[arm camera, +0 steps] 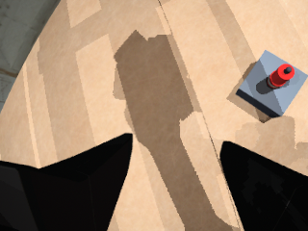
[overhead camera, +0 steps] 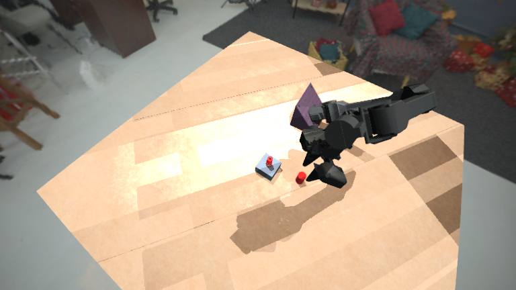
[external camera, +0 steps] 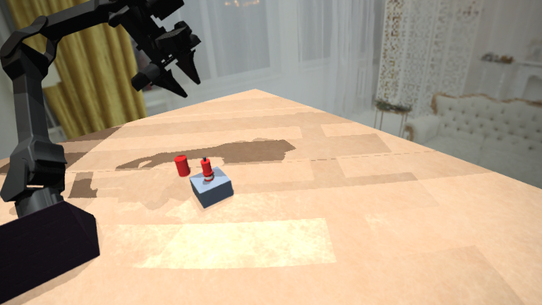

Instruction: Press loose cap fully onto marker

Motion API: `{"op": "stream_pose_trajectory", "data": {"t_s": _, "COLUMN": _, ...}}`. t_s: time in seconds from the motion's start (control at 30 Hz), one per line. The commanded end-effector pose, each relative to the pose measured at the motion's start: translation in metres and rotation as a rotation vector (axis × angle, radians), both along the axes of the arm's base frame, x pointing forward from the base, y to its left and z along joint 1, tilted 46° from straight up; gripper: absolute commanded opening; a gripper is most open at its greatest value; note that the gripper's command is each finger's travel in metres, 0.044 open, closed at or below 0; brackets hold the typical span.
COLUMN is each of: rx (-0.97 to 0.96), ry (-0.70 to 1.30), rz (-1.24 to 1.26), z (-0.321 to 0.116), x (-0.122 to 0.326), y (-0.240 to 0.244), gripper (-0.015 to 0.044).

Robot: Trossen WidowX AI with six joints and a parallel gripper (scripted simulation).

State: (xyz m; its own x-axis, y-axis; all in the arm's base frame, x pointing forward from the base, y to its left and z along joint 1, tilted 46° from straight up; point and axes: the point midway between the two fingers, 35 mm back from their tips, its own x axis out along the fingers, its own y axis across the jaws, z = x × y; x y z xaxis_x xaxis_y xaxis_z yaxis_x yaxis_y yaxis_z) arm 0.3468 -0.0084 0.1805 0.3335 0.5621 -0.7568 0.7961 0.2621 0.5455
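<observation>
The red cap [overhead camera: 301,177] [external camera: 182,166] stands on the table beside the holder block, out of the wrist view. The blue-grey holder block [overhead camera: 261,166] [external camera: 212,195] [arm camera: 293,93] sits on the table. The red marker [overhead camera: 269,160] [external camera: 206,167] [arm camera: 282,75] stands upright in it, its dark tip bare. My gripper [overhead camera: 305,172] [external camera: 192,90] [arm camera: 177,144] is open and empty, high above the table and tilted downward. In the wrist view the block and marker lie up and to the right of the fingertips.
The purple wedge-shaped arm base [overhead camera: 307,106] [external camera: 44,251] stands on the table [overhead camera: 182,229] [external camera: 380,229]. The arm reaches out over the table and casts a long shadow on it. A table edge shows at the upper left of the wrist view.
</observation>
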Motion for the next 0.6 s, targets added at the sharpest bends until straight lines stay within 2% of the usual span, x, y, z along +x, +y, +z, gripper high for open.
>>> {"op": "stream_pose_trajectory", "data": {"t_s": 0.0, "rx": 0.080, "ry": 0.246, "rz": 0.115, "z": -0.042, "x": -0.039, "y": 0.026, "gripper": 0.0251}}
{"op": "stream_pose_trajectory", "data": {"t_s": 0.13, "rx": 0.148, "ry": 0.439, "rz": 0.202, "z": -0.063, "x": -0.073, "y": 0.044, "gripper": 0.0251}}
{"op": "stream_pose_trajectory", "data": {"t_s": 0.37, "rx": 0.152, "ry": 0.447, "rz": 0.206, "z": -0.064, "x": -0.068, "y": 0.046, "gripper": 0.0251}}
{"op": "stream_pose_trajectory", "data": {"t_s": 0.57, "rx": 0.153, "ry": 0.446, "rz": 0.206, "z": -0.089, "x": -0.067, "y": 0.071, "gripper": 0.0251}}
